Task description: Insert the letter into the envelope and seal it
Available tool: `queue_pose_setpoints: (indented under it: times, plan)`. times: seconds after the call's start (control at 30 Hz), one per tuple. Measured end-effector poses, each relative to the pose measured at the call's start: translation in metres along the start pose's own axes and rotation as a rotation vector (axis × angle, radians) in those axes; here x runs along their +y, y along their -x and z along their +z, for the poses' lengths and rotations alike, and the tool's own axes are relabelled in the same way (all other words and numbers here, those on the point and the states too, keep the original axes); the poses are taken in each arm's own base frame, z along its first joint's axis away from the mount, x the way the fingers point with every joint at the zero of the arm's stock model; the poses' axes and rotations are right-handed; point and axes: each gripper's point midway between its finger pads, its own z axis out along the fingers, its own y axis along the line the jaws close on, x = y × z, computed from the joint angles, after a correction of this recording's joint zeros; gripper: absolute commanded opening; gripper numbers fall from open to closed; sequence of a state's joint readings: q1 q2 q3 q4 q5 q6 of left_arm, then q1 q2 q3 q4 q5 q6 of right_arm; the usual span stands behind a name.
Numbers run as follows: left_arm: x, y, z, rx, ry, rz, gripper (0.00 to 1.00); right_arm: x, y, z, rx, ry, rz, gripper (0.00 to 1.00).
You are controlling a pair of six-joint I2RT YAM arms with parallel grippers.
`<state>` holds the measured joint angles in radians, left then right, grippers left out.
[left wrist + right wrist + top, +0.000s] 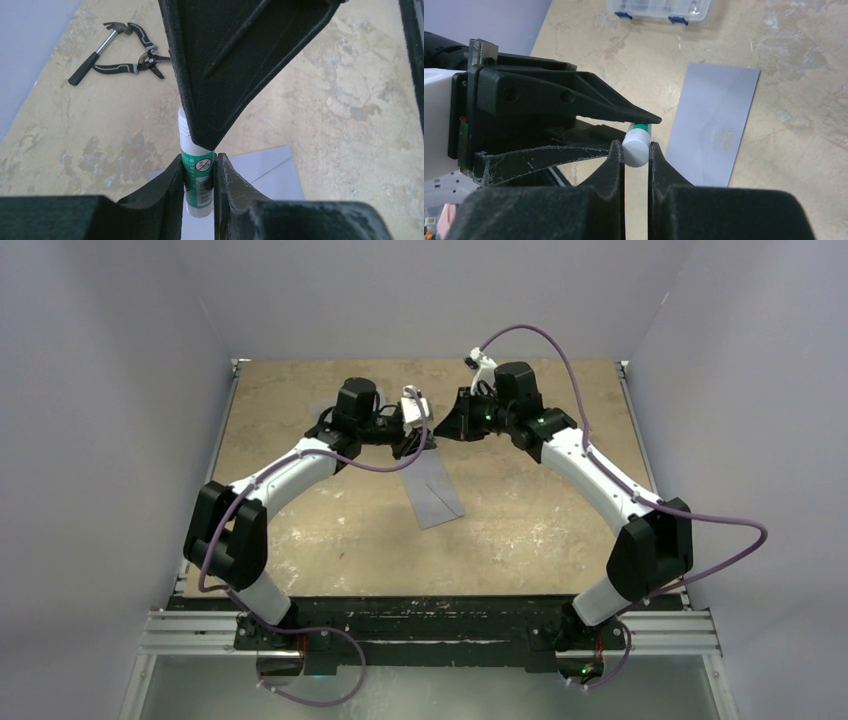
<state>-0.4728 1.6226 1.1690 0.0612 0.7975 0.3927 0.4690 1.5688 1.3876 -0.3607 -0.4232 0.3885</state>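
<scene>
A glue stick (198,176) with a green label and a white cap end (636,148) is held above the table between both grippers. My left gripper (198,162) is shut on its green body. My right gripper (635,148) is shut on its white cap end. In the top view the left gripper (424,438) and the right gripper (444,427) meet tip to tip at the table's far middle. The grey-lavender envelope (436,495) lies flat just below them and also shows in the left wrist view (272,167) and the right wrist view (716,120). The letter is not in view.
A hammer (97,50) and pliers (134,66) lie on the tabletop beyond the left gripper. A clear plastic compartment box (659,10) stands past the envelope in the right wrist view. White walls enclose the table on three sides.
</scene>
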Motion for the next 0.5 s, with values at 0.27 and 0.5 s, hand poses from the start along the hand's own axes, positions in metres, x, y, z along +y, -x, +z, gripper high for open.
queue_pose_setpoints:
  times: [0.27,0.5]
  plan:
    - [0.007,-0.028,0.000,0.139,-0.025,-0.034,0.00,-0.005,-0.018,0.027,-0.060,-0.034,-0.047,0.00]
    - [0.012,-0.045,-0.007,0.192,0.000,-0.088,0.00,-0.007,-0.032,0.050,-0.136,-0.072,-0.063,0.00]
